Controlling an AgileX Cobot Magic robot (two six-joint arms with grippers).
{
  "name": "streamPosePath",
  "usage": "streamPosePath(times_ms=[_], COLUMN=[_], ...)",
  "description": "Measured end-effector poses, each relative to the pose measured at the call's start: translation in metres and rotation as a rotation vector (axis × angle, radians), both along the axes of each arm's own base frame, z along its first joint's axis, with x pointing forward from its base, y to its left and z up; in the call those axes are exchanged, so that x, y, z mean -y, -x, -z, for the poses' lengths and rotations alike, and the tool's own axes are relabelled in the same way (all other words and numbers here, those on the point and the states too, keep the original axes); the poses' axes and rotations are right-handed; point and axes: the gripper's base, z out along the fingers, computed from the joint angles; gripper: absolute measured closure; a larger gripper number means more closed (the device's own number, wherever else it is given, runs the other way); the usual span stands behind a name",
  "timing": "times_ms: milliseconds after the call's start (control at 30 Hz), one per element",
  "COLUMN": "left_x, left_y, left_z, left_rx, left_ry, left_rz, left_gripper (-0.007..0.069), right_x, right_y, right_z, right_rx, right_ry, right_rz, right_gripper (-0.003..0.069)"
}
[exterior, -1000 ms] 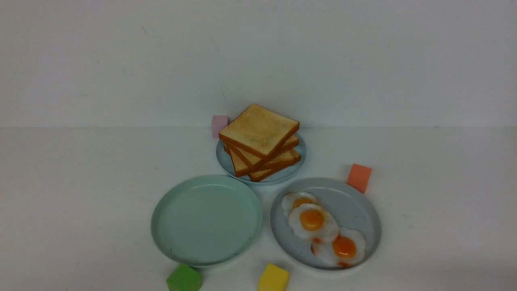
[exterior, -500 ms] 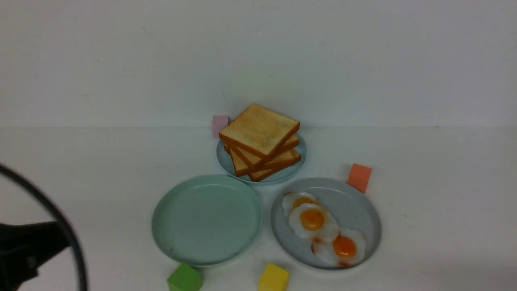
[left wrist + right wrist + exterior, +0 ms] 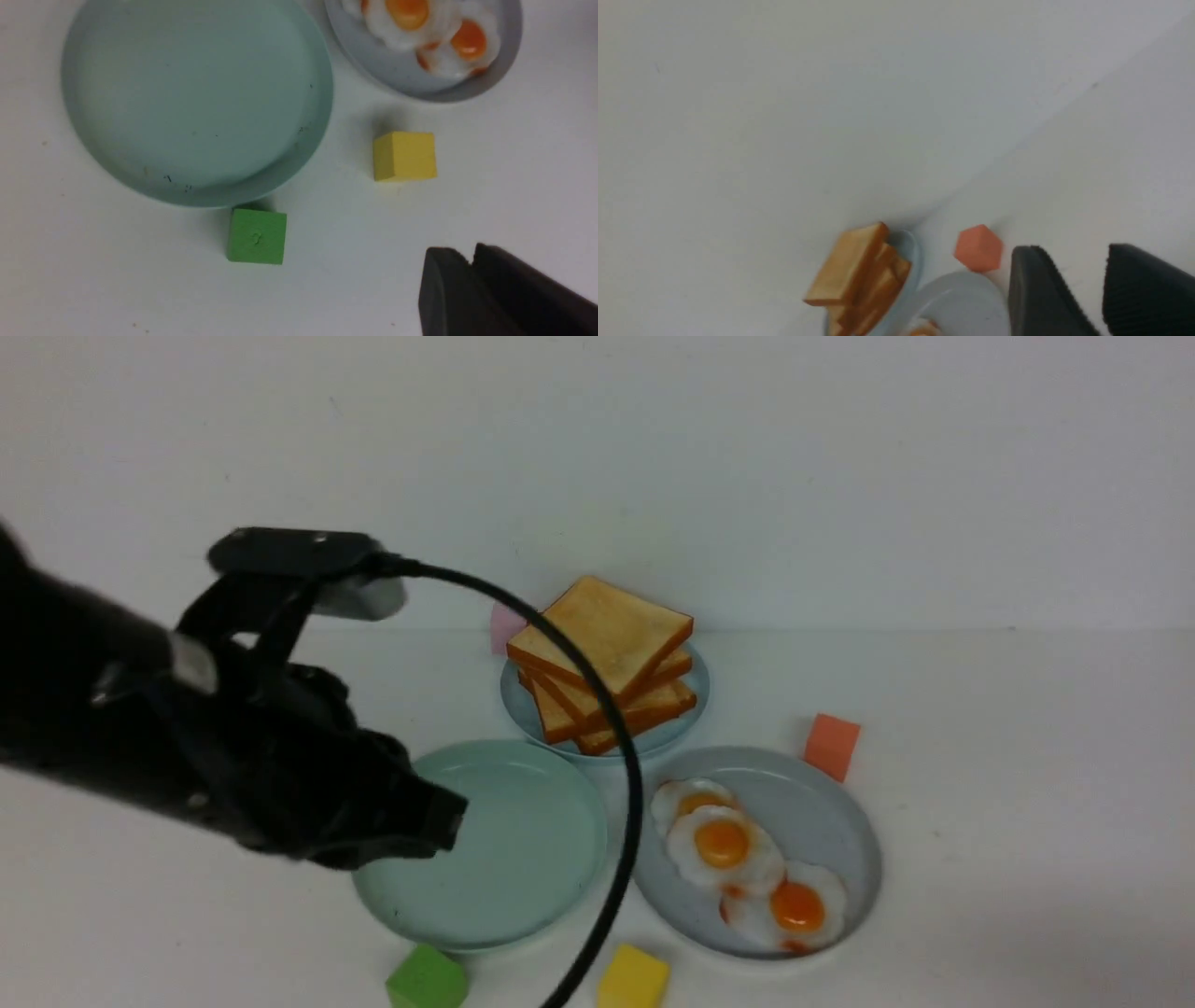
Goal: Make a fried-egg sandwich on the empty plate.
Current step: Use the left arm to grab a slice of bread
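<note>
3 fried eggs (image 3: 721, 845) lie overlapping on the grey-blue plate (image 3: 822, 812) at front right. A skewed pile of toast slices (image 3: 602, 663) sits on the smaller light-blue plate (image 3: 672, 733) behind, so both ingredients stand just beside the empty plate (image 3: 523, 840), which lies bare at front left of centre. No fried-egg sandwich exists yet; judging by the layout, 1 toast slice must land on the mint plate first. The left gripper (image 3: 453, 817) hangs above that plate's left part, jaws drawn together with nothing between them, probably poised for a reach toward the toast. The right gripper (image 3: 1071, 252) shows only in its own wrist view, jaws parted and empty. 4 cubes ring the plates: a green cube (image 3: 427, 978) just beside the mint plate's near rim, a yellow cube (image 3: 633, 978) in front of the gap between the 2 front plates, an orange cube (image 3: 831, 745) by the grey-blue plate's far rim, and a pink cube (image 3: 499, 630) behind the toast. None blocks the top slice; the left arm's black cable (image 3: 635, 803) merely crosses the front view, hiding part of the pile.
</note>
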Motion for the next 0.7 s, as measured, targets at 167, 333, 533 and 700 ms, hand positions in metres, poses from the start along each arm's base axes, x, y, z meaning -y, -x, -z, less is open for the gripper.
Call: streamPosePath(times_ms=[167,333,533,700], left_x=[0.023,0.050,0.095,0.128], left_y=[-0.042,-0.089,-0.124,-0.148], left_z=[0.003,-0.006,-0.001,0.014], left_rx=[-0.037,-0.029,0.034,0.092], left_ry=[-0.031,-0.036,-0.099,-0.188], left_rz=[0.032,0.066,0.148,0.153], left_gripper=[0.0547,0.0638,0.0638,0.0638], right_x=[-0.016,-0.026,-0.023,-0.027], right_y=[0.013,0.023,0.019,0.014], right_z=[-0.051,-0.127,-0.182,-0.200], right_rx=[-0.062,-0.317,-0.446,-0.409], right_ry=[0.151,0.498,0.693,0.749], right_rz=[-0.195,-0.437,-0.534,-0.625], right_gripper=[0.0491,0.0606,0.0646,0.0645])
